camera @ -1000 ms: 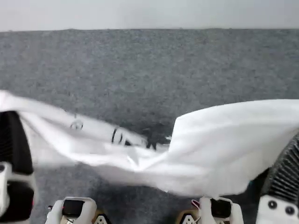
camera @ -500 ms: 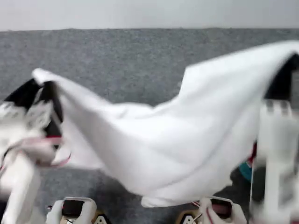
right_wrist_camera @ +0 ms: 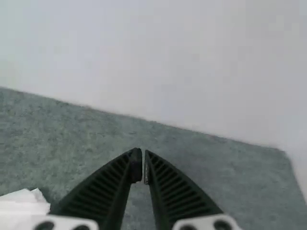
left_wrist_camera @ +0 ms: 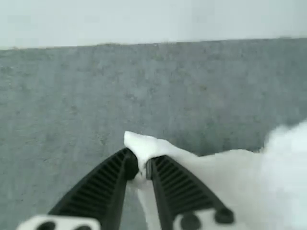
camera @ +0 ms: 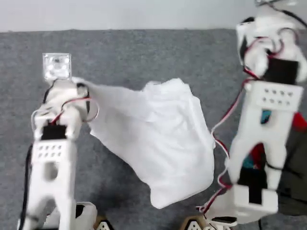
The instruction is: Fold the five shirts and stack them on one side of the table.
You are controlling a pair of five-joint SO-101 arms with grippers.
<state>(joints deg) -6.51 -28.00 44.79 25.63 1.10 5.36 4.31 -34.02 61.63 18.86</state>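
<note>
A white shirt (camera: 158,139) lies crumpled over the middle of the grey table (camera: 144,52), one corner stretched towards the left arm. My left gripper (camera: 80,90) is shut on that corner (left_wrist_camera: 139,143), low over the table; in the left wrist view the cloth sits pinched between its black fingers (left_wrist_camera: 112,175). My right gripper (right_wrist_camera: 139,167) is shut with nothing in it, held high at the far right of the table (right_wrist_camera: 216,158), facing the back wall. The right arm (camera: 264,115) stands tall beside the shirt's right edge.
Dark, red and teal clothes (camera: 295,191) lie at the right edge behind the right arm. Both arm bases (camera: 81,215) stand at the near edge. Bare grey table stretches across the far half. A shirt edge (right_wrist_camera: 21,201) shows below the right gripper.
The shirt was stretched in the air between both arms and swung away from the bases. It has dropped from the right side and collapsed on the table; the right arm came down empty.
</note>
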